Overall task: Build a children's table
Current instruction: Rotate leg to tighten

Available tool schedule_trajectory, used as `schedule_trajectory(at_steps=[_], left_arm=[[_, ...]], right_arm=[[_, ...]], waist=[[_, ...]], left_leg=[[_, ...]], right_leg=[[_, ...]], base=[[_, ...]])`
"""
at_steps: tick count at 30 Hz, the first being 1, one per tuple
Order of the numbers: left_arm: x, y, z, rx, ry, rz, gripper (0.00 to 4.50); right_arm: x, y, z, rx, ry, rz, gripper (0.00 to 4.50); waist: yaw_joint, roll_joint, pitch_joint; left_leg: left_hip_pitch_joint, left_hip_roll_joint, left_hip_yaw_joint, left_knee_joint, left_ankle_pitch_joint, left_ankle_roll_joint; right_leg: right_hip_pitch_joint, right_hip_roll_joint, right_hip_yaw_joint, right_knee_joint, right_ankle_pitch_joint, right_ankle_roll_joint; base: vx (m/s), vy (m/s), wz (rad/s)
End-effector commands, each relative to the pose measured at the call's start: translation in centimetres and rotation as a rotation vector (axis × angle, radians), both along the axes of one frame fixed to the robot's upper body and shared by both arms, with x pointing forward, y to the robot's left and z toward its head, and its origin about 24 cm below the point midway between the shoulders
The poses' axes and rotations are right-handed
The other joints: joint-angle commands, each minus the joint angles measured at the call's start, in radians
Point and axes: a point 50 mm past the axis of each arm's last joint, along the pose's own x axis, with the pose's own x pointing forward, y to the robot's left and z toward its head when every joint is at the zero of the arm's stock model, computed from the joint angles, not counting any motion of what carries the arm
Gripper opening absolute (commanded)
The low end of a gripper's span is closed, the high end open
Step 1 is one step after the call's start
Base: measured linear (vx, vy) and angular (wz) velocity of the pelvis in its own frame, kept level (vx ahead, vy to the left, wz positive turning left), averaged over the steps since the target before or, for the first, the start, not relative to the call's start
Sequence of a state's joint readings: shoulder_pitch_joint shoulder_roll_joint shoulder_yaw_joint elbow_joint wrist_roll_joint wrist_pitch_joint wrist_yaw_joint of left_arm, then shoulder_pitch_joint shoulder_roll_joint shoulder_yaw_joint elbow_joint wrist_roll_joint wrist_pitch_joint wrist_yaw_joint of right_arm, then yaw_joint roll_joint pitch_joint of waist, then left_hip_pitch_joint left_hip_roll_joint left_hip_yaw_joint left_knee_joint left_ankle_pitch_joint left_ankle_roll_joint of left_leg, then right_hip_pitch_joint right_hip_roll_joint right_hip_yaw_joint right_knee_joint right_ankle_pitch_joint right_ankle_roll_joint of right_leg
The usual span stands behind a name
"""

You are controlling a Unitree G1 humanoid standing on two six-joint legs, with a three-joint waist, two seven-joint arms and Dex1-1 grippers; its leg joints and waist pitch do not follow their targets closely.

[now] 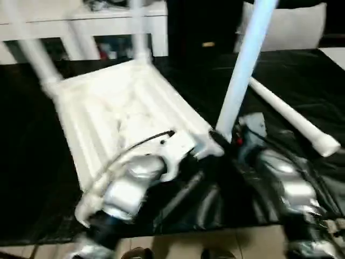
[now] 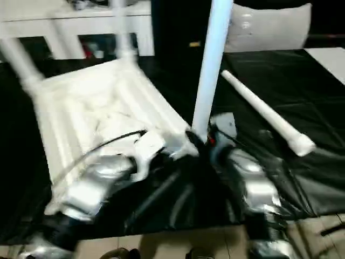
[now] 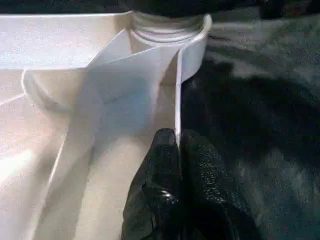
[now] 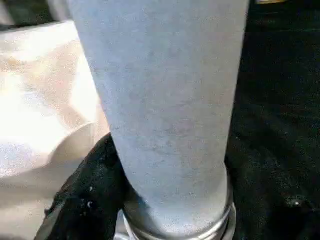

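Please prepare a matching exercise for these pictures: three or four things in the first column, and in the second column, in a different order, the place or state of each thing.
Things:
1. loose leg
2. upright leg
3. left gripper
4. tabletop

States:
A. shut on the tabletop's thin side wall
B. lies flat on the black cover, apart from the tabletop
C. upside down, ribbed underside facing up
D. stands at the tabletop's near corner, the right gripper around its base

Pairs: 1-B, 2-D, 3-A, 4-C

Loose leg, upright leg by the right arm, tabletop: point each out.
loose leg (image 1: 291, 116): left eye view, mid shaft, lying on the black cover.
upright leg (image 1: 245, 65): left eye view, mid shaft.
tabletop (image 1: 116, 116): left eye view, ribbed underside.
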State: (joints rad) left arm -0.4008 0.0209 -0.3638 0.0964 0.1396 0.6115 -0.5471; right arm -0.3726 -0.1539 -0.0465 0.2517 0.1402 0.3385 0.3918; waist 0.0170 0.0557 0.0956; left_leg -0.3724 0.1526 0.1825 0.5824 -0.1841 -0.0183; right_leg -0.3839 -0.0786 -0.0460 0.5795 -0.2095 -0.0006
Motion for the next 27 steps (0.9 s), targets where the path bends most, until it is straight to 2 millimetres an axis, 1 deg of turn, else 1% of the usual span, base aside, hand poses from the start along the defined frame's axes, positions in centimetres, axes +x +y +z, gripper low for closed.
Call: schedule_trajectory(at_steps=[1,2,3,4,5,6,7,8,9,11,12,13,14,15,16,17,18,19,20,21,22,23,24,25,26,27], left_arm=[[0.3,-1.9,1.6,-0.014,-0.077,-0.024,0.00],[0.4,-1.9,1.6,-0.009,-0.076,-0.015,0.00],[0.5,-1.9,1.5,-0.008,-0.072,-0.009,0.00],[0.5,-1.9,1.5,-0.008,-0.072,-0.009,0.00],[0.5,-1.8,1.6,-0.006,-0.066,-0.001,0.00],[0.4,-1.7,1.5,-0.002,-0.062,0.005,0.00],[0.4,-1.5,1.5,0.006,-0.061,0.009,0.00],[0.4,-1.4,1.4,0.013,-0.063,0.009,0.00],[0.3,-1.3,1.4,0.018,-0.065,0.007,0.00],[0.3,-1.3,1.3,0.018,-0.071,-0.013,0.00],[0.3,-1.2,1.3,0.019,-0.072,-0.019,0.00],[0.3,-1.2,1.3,0.020,-0.076,-0.025,0.00],[0.2,-1.2,1.2,0.022,-0.083,-0.039,0.00],[0.2,-1.0,1.1,0.027,-0.084,-0.049,0.00],[0.2,-0.9,1.0,0.033,-0.082,-0.054,0.00],[0.3,-0.4,0.8,0.050,-0.092,-0.082,0.00],[0.3,-0.3,0.8,0.052,-0.093,-0.085,0.00],[0.4,0.0,0.7,0.061,-0.097,-0.099,0.00],[0.4,0.5,0.6,0.074,-0.102,-0.127,0.00],[0.5,1.0,0.4,0.082,-0.104,-0.149,0.00],[0.5,1.1,0.4,0.085,-0.104,-0.153,0.00],[0.4,1.8,0.2,0.102,-0.109,-0.203,0.00],[0.4,2.1,0.0,0.108,-0.106,-0.224,0.00],[0.3,2.5,-0.1,0.113,-0.106,-0.251,0.00],[0.3,2.7,-0.2,0.115,-0.107,-0.271,0.00],[0.3,2.9,-0.2,0.117,-0.099,-0.283,0.00]], right_arm=[[-1.4,3.1,-3.3,-0.017,0.160,0.108,2.61],[-1.3,3.1,-3.3,-0.020,0.155,0.103,2.61],[-1.2,3.0,-3.3,-0.007,0.149,0.086,2.61],[-1.2,3.0,-3.3,-0.007,0.149,0.086,2.61],[-1.1,2.9,-3.2,0.006,0.147,0.067,2.61],[-1.0,2.8,-3.1,0.026,0.141,0.054,2.96],[-1.0,2.6,-2.9,0.045,0.130,0.039,3.16],[-1.1,2.5,-2.7,0.068,0.114,0.039,3.16],[-1.1,2.5,-2.5,0.085,0.096,0.037,3.30],[-1.3,2.2,-2.0,0.086,0.053,0.053,3.37],[-1.3,2.0,-1.9,0.082,0.042,0.060,3.57],[-1.4,1.9,-1.8,0.075,0.034,0.063,3.65],[-1.4,1.6,-1.6,0.068,0.010,0.071,3.65],[-1.5,1.2,-1.4,0.061,-0.017,0.085,3.79],[-1.6,0.9,-1.3,0.056,-0.033,0.096,3.90],[-1.8,-0.2,-0.7,0.054,-0.071,0.127,3.97],[-1.8,-0.3,-0.7,0.052,-0.074,0.130,4.11],[-2.0,-0.9,-0.5,0.041,-0.088,0.149,4.24],[-2.2,-1.9,-0.2,0.014,-0.105,0.184,4.24],[-2.4,-2.6,0.0,-0.013,-0.112,0.210,4.35],[-2.4,-2.8,0.0,-0.020,-0.114,0.216,4.42],[-2.6,-3.8,0.5,-0.040,-0.126,0.260,4.42],[-2.8,-4.1,0.8,-0.037,-0.127,0.283,4.47],[-3.0,-4.5,1.1,-0.038,-0.128,0.322,4.47],[-3.2,-4.7,1.3,-0.041,-0.130,0.357,4.47],[-3.3,-4.9,1.3,-0.063,-0.115,0.390,4.47]], waist=[[0.004,-0.012,-0.039],[0.006,-0.012,-0.043],[0.007,-0.010,-0.043],[0.009,-0.010,-0.044],[0.010,-0.009,-0.047],[0.011,-0.009,-0.047],[0.011,-0.011,-0.047],[0.013,-0.012,-0.047],[0.016,-0.011,-0.048],[0.021,-0.012,-0.048],[0.022,-0.012,-0.049],[0.023,-0.012,-0.049],[0.023,-0.011,-0.049],[0.025,-0.011,-0.050],[0.025,-0.008,-0.049],[0.026,-0.010,-0.048],[0.027,-0.010,-0.050],[0.026,-0.011,-0.053],[0.029,-0.010,-0.055],[0.031,-0.011,-0.061],[0.033,-0.008,-0.065],[0.034,-0.008,-0.067],[0.036,-0.010,-0.068],[0.037,-0.009,-0.066],[0.041,-0.007,-0.068],[0.045,-0.007,-0.068]], left_leg=[[0.017,0.067,-0.053,-0.094,-0.439,-0.026],[0.015,0.068,-0.049,-0.095,-0.411,-0.016],[0.012,0.070,-0.047,-0.097,-0.394,-0.009],[0.012,0.071,-0.046,-0.096,-0.386,-0.006],[0.009,0.072,-0.044,-0.096,-0.363,0.001],[0.008,0.072,-0.041,-0.096,-0.349,0.006],[0.009,0.072,-0.040,-0.095,-0.345,0.010],[0.008,0.072,-0.039,-0.093,-0.335,0.021],[0.007,0.073,-0.038,-0.093,-0.319,0.028],[0.008,0.073,-0.036,-0.092,-0.309,0.033],[0.007,0.074,-0.036,-0.092,-0.301,0.036],[0.006,0.074,-0.036,-0.092,-0.295,0.037],[0.006,0.074,-0.036,-0.092,-0.292,0.039],[0.009,0.075,-0.035,-0.091,-0.293,0.041],[0.008,0.075,-0.035,-0.091,-0.294,0.041],[0.005,0.075,-0.036,-0.092,-0.291,0.045],[0.005,0.075,-0.037,-0.091,-0.290,0.047],[0.002,0.074,-0.036,-0.089,-0.272,0.056],[0.004,0.076,-0.035,-0.086,-0.249,0.067],[0.002,0.076,-0.034,-0.081,-0.213,0.083],[0.000,0.074,-0.034,-0.077,-0.188,0.093],[-0.006,0.073,-0.034,-0.072,-0.142,0.117],[-0.007,0.072,-0.031,-0.068,-0.121,0.137],[-0.007,0.072,-0.031,-0.067,-0.118,0.146],[-0.006,0.073,-0.030,-0.064,-0.121,0.159],[-0.004,0.076,-0.029,-0.064,-0.115,0.163]], right_leg=[[0.009,-0.080,0.040,-0.104,-0.551,-0.109],[0.011,-0.077,0.043,-0.101,-0.486,-0.120],[0.012,-0.076,0.044,-0.098,-0.427,-0.138],[0.013,-0.076,0.045,-0.096,-0.402,-0.147],[0.016,-0.076,0.046,-0.090,-0.350,-0.165],[0.018,-0.075,0.046,-0.086,-0.312,-0.181],[0.019,-0.075,0.046,-0.086,-0.305,-0.186],[0.022,-0.079,0.047,-0.086,-0.306,-0.191],[0.022,-0.079,0.047,-0.086,-0.304,-0.192],[0.021,-0.079,0.047,-0.087,-0.305,-0.191],[0.022,-0.079,0.047,-0.086,-0.298,-0.192],[0.022,-0.078,0.047,-0.085,-0.290,-0.194],[0.023,-0.078,0.046,-0.085,-0.288,-0.197],[0.022,-0.079,0.047,-0.086,-0.287,-0.196],[0.022,-0.079,0.047,-0.086,-0.285,-0.197],[0.024,-0.078,0.046,-0.085,-0.280,-0.196],[0.026,-0.077,0.045,-0.085,-0.277,-0.194],[0.028,-0.078,0.045,-0.080,-0.247,-0.202],[0.028,-0.077,0.045,-0.079,-0.211,-0.210],[0.031,-0.076,0.044,-0.072,-0.159,-0.223],[0.032,-0.075,0.043,-0.067,-0.123,-0.232],[0.033,-0.074,0.041,-0.060,-0.059,-0.248],[0.033,-0.074,0.040,-0.055,-0.018,-0.262],[0.033,-0.075,0.039,-0.055,-0.012,-0.268],[0.035,-0.077,0.038,-0.055,-0.014,-0.273],[0.034,-0.076,0.038,-0.053,-0.013,-0.277]], base=[[0.000,0.000,0.00],[0.000,0.000,0.00],[0.000,0.000,0.00],[0.000,0.000,0.00],[0.000,0.000,0.00],[0.000,0.000,0.00],[0.000,0.000,0.00],[0.000,0.000,0.00],[0.000,0.000,0.00],[0.000,0.000,0.00],[0.000,0.000,0.00],[0.000,0.000,0.00],[0.000,0.000,0.00],[0.000,0.000,0.00],[0.000,0.000,0.00],[0.000,0.000,0.00],[0.000,0.000,0.00],[0.000,0.000,0.00],[0.000,0.000,0.00],[0.000,0.000,0.00],[0.000,0.000,0.00],[0.000,0.000,0.00],[0.000,0.000,0.00],[0.000,0.000,0.00],[0.000,0.000,0.00],[0.000,0.000,0.00]])
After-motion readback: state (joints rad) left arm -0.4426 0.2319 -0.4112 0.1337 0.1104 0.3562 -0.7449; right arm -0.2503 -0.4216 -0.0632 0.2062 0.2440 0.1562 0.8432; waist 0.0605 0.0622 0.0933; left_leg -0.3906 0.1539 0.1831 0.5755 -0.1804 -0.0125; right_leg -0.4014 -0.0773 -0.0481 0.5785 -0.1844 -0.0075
